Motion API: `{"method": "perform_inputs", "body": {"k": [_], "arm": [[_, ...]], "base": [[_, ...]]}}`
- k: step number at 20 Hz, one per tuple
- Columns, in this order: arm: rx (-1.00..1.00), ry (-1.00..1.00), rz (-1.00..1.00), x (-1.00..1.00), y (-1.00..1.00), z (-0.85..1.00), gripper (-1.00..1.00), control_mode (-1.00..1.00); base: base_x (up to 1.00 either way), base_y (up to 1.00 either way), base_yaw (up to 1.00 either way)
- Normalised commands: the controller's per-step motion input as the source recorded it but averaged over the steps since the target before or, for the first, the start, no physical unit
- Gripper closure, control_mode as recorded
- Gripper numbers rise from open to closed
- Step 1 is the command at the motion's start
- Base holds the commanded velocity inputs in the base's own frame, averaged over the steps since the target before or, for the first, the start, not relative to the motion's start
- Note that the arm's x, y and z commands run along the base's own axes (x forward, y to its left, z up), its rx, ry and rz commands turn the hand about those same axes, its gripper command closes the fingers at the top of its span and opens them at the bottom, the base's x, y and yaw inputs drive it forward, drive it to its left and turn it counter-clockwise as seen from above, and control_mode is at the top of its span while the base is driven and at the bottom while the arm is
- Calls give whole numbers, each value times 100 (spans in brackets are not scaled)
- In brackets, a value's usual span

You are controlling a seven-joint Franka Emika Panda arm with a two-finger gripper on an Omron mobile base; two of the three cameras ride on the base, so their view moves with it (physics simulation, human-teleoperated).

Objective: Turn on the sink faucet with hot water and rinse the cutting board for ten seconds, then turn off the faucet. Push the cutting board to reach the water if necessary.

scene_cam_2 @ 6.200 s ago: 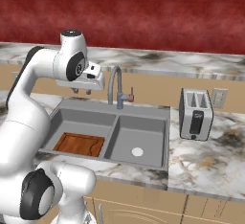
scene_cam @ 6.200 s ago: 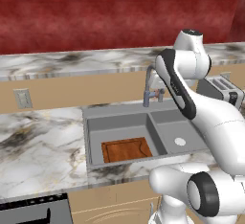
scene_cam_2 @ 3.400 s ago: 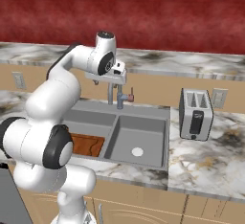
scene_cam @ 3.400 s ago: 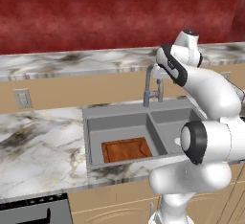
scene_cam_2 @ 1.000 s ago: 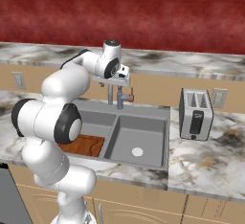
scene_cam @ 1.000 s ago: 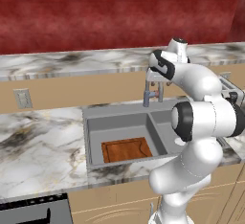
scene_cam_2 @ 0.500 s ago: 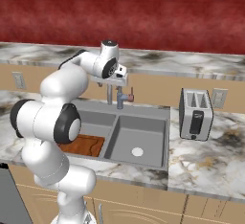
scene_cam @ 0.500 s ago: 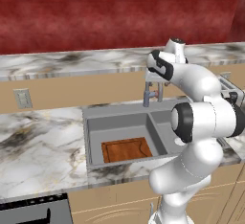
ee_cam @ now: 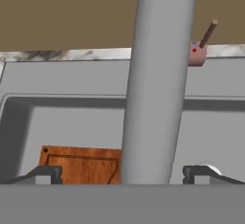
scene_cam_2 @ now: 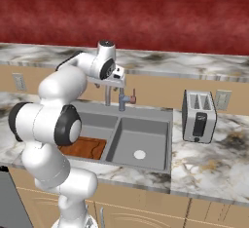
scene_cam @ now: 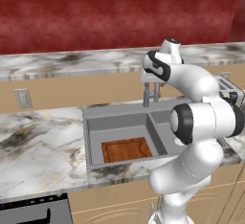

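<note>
1. Tool (ee_cam: 122, 174) spread wide, fingertips (ee_cam: 45, 174) on either side of the sink faucet (ee_cam: 155, 82) spout, pushing it to the left, holding nothing.
2. Faucet lever (scene_cam_2: 132, 97) sits right of the spout; reddish tip angled up.
3. Cutting board (scene_cam: 126, 149) lies flat in the front of the left basin of the sink (scene_cam: 117, 122).
4. Toaster (scene_cam_2: 198, 116) stands on the tabletop (scene_cam_2: 214, 156), right of the sink.

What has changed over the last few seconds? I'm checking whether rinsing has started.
The arm swung from above the left basin over to the faucet, bringing the claw up to it; the open fingers now straddle the spout pipe. Nothing has been gripped. The lever looks unmoved, no water is running, and the cutting board lies where it was in the left basin of the sink. The toaster stayed put.
</note>
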Motion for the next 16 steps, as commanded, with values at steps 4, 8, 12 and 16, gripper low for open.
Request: {"method": "perform_inputs", "body": {"k": [4,8,12,16], "arm": [[-1,0,0,0,39,-10,-100,-100],[-2,0,0,0,41,-12,-100,-100],[-3,0,0,3,44,-14,-100,-100],[-2,0,0,5,43,-14,-100,-100]], "base": [[0,0,0],[0,0,0],[0,0,0],[0,0,0]]}}
